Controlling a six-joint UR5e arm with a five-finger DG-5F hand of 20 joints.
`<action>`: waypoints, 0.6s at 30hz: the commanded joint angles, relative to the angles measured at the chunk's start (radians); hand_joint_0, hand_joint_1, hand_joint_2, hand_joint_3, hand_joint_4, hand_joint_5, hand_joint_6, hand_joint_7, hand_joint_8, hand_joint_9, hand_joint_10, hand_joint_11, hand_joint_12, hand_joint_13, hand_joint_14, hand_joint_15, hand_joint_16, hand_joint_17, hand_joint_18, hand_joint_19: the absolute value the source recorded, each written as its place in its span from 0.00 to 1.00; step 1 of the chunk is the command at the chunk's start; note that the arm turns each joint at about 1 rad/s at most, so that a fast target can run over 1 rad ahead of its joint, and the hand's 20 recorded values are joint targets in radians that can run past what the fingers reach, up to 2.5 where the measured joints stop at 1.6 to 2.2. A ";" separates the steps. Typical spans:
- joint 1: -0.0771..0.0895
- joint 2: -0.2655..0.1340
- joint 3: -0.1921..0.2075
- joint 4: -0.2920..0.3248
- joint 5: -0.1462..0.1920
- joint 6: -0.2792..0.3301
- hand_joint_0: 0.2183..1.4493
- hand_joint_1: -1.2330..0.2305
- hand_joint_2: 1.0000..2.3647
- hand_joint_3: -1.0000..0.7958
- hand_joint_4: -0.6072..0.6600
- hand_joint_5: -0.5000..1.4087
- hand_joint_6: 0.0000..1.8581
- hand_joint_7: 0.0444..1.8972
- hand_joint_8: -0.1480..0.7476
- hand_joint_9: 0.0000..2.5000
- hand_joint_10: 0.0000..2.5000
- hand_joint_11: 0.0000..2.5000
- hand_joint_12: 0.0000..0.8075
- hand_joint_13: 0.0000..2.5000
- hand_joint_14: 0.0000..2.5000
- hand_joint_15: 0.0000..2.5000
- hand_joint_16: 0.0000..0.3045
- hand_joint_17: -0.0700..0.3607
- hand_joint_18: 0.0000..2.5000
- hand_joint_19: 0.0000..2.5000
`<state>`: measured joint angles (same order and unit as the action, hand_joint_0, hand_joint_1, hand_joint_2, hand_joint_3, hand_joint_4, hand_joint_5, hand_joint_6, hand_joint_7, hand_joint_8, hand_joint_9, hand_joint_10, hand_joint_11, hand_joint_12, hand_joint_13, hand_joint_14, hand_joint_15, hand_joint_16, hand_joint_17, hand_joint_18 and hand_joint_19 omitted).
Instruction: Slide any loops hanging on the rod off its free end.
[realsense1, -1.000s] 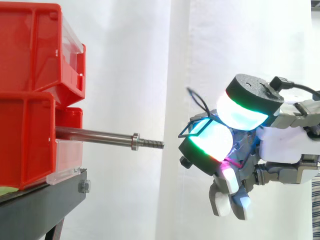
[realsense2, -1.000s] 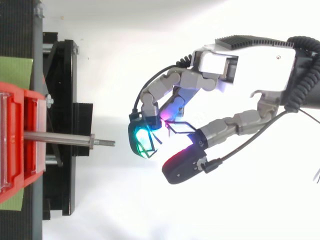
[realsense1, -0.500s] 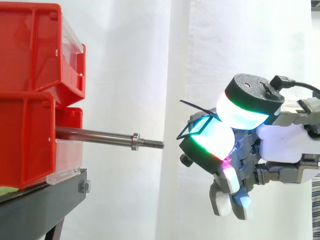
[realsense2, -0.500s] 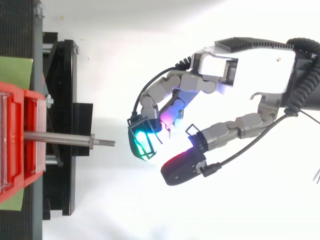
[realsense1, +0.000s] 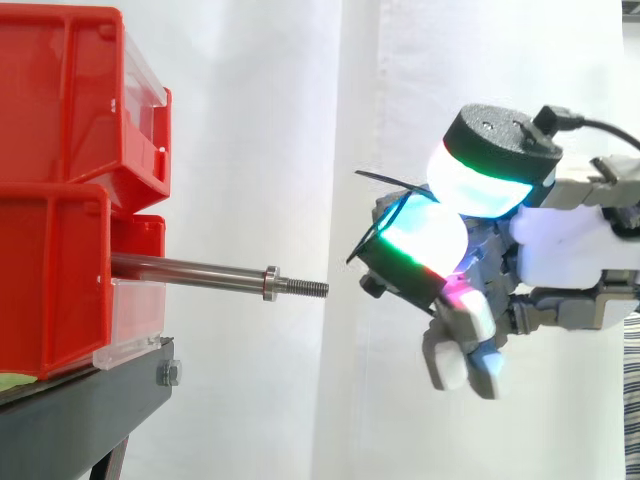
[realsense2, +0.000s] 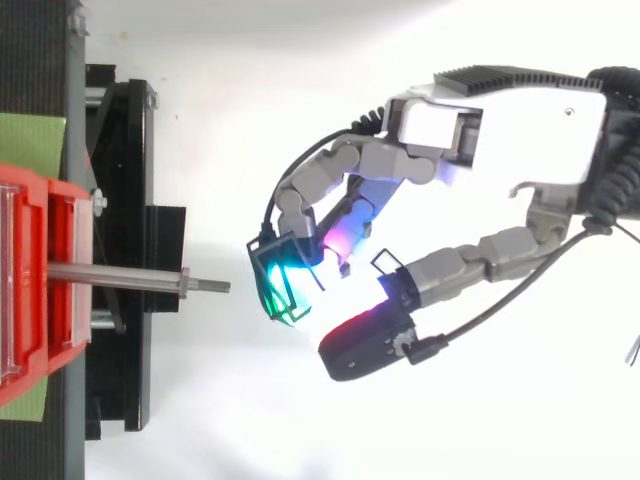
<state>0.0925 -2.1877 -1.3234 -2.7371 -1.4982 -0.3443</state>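
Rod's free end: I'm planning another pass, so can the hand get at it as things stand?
Probably yes. The hand sits just beyond the free end of the rod, roughly in line with it, and nothing stands between them.

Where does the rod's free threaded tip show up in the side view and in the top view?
Side view: the rod's tip lies just left of centre, slightly below mid-height, pointing right.
Top view: the rod's tip lies left of centre, slightly below mid-height, pointing right.
Shared landmark: the collar just behind the thread.
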 joint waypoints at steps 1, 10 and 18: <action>0.006 0.028 0.006 -0.110 0.007 -0.005 0.30 0.34 0.01 0.53 0.47 0.20 0.49 0.60 0.58 0.45 0.00 0.26 0.49 0.40 0.00 0.15 0.20 0.48 0.40 0.27; 0.015 0.057 0.006 -0.170 0.016 -0.001 0.31 0.33 0.01 0.50 0.46 0.19 0.48 0.59 0.57 0.42 0.00 0.17 0.45 0.37 0.00 0.11 0.18 0.45 0.38 0.26; 0.024 0.059 0.006 -0.177 0.042 0.024 0.31 0.33 0.01 0.51 0.45 0.19 0.48 0.59 0.57 0.44 0.00 0.23 0.46 0.37 0.00 0.13 0.18 0.45 0.38 0.27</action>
<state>0.1133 -2.1306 -1.3177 -2.9146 -1.4640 -0.3357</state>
